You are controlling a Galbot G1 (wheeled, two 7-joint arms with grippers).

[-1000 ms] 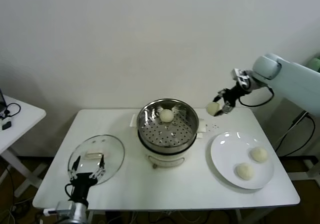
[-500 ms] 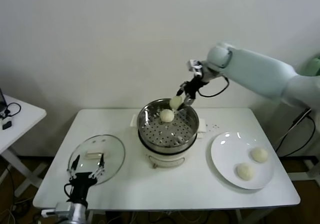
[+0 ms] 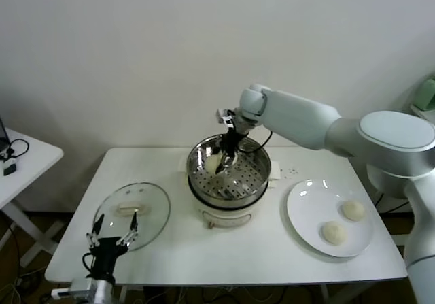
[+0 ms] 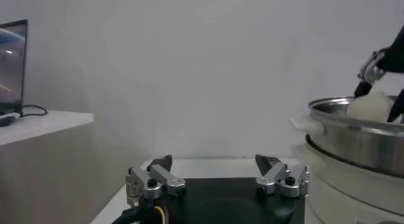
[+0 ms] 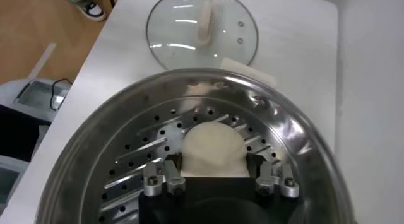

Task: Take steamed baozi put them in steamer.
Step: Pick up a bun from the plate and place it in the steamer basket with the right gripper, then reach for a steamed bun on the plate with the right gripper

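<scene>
My right gripper [image 3: 223, 158] reaches down into the steel steamer [image 3: 198, 176], shut on a cream-white baozi [image 3: 213, 162]. In the right wrist view the baozi [image 5: 213, 148] sits between the fingers [image 5: 172, 163], just above the perforated floor of the steamer [image 5: 113, 124]. The left wrist view shows this baozi [image 4: 371, 106] at the steamer rim [image 4: 353, 134]. Two more baozi [image 3: 352, 209] [image 3: 332, 232] lie on the white plate [image 3: 306, 205]. The bun that lay in the steamer before is hidden behind the gripper. My left gripper [image 3: 109, 239] [image 4: 218, 165] is open and empty, low at the front left.
A round glass lid [image 3: 132, 212] lies flat on the table's left side, also seen in the right wrist view [image 5: 202, 26]. The steamer sits on a white pot base [image 3: 228, 215] at mid-table. A small white side table [image 3: 27, 161] stands at the far left.
My right arm swung left from near the plate, carrying the baozi over the steamer, then lowered it inside. The left arm stayed put.
</scene>
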